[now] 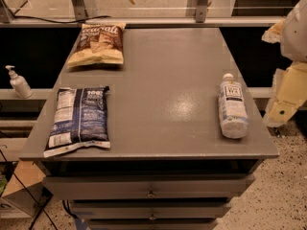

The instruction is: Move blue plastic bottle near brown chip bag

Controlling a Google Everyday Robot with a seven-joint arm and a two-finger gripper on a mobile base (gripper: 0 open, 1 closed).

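Observation:
The blue plastic bottle (pixel 232 108) lies on its side near the right edge of the grey table (pixel 168 80), white cap pointing away from me. The brown chip bag (pixel 99 44) lies flat at the far left corner of the table. My gripper (pixel 286 97) hangs off the table's right side, just right of the bottle and apart from it, holding nothing that I can see.
A dark navy and white bag (pixel 78 120) lies at the front left of the table. A small white pump dispenser (pixel 18 82) stands on a shelf to the left. Drawers (pixel 151 191) sit below the tabletop. A rail and glass run behind the table.

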